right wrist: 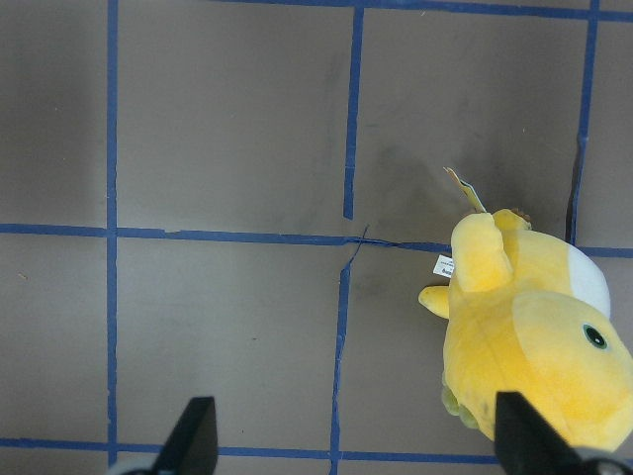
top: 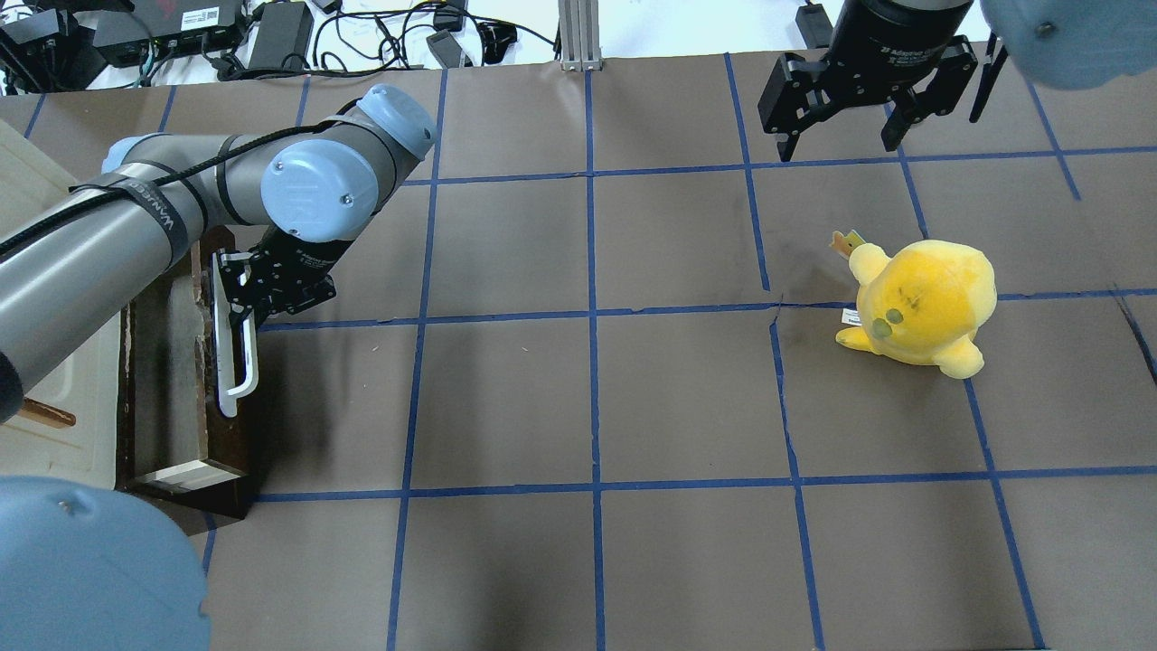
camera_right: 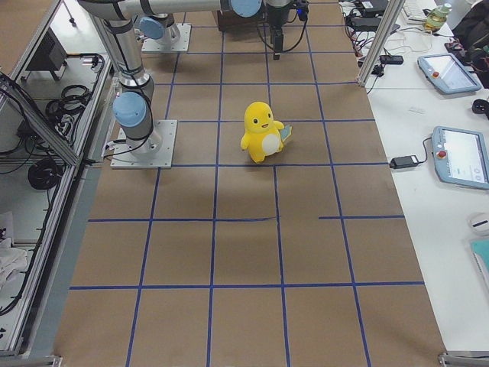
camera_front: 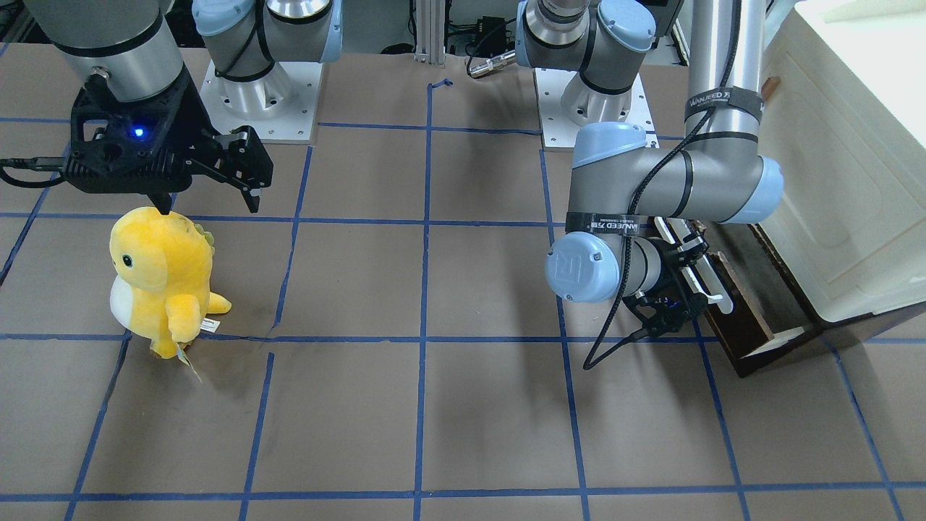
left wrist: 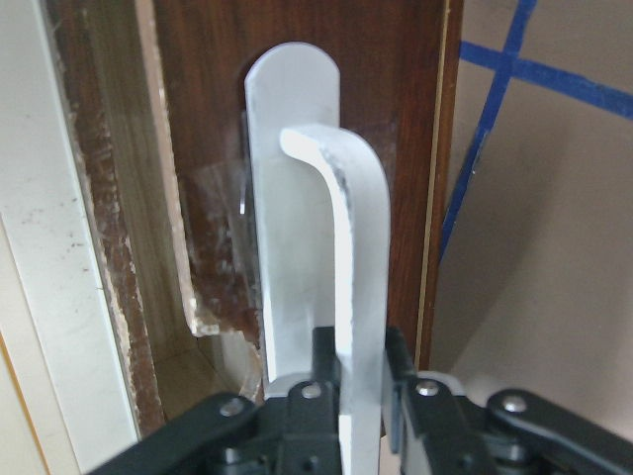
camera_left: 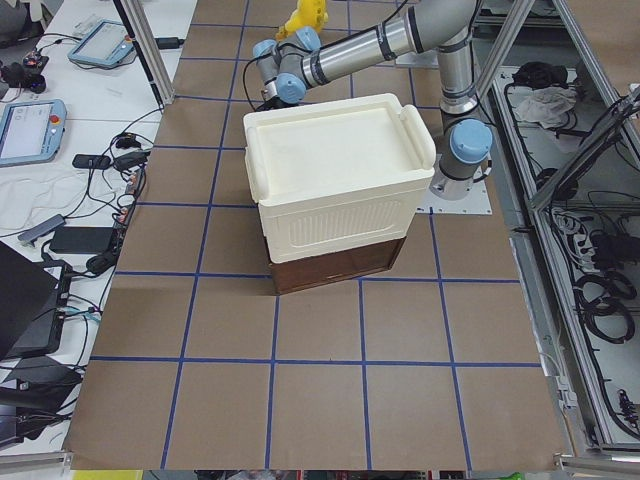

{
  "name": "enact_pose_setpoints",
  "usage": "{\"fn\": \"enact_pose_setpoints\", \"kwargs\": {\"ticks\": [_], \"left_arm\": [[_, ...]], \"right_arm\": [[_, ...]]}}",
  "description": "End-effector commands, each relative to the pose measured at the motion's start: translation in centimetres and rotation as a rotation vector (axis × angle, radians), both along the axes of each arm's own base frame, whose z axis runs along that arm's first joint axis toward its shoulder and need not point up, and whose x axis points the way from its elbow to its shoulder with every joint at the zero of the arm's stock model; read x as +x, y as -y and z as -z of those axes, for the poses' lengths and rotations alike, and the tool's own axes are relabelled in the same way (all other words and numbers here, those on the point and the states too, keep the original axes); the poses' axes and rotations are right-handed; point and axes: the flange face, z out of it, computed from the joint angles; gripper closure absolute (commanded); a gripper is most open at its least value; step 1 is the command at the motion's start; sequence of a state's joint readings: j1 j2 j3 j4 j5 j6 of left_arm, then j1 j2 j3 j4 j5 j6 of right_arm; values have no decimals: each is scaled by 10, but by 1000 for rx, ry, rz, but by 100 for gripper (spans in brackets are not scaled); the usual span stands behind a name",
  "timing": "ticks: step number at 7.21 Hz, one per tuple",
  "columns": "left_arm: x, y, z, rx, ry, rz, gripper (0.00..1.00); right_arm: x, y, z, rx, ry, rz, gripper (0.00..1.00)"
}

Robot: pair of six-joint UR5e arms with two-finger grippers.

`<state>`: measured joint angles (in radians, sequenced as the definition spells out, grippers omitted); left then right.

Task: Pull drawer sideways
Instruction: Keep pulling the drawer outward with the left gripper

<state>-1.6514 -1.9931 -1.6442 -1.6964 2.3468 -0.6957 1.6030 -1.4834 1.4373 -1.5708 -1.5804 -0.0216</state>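
The drawer [top: 230, 443] has a dark brown front panel [left wrist: 396, 119] and a long white bar handle [top: 233, 362]. It sticks partly out of the bottom of the cream-white cabinet [top: 36, 208] at the table's left end. My left gripper [top: 233, 294] is shut on the handle [left wrist: 341, 247] near one end, one finger [left wrist: 321, 361] on each side of the bar. In the front-facing view the left gripper [camera_front: 684, 278] is at the drawer [camera_front: 738, 318]. My right gripper [top: 841, 136] is open and empty, hovering above the table far from the drawer.
A yellow plush toy [top: 922, 303] stands on the brown paper table on the right side, just below the right gripper [camera_front: 210, 202]; it also shows in the right wrist view [right wrist: 534, 336]. The cabinet [camera_left: 335, 170] takes up only part of the table's left side.
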Motion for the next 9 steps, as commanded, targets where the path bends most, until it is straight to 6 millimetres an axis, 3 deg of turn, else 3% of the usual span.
{"fn": "enact_pose_setpoints", "kwargs": {"ticks": [1, 9], "left_arm": [[-10, 2, 3, -8, 4, 7, 86], [-33, 14, 2, -21, -17, 4, 83]], "right_arm": [[0, 0, 0, 0, 0, 0, 0], [0, 0, 0, 0, 0, 0, 0]]}}
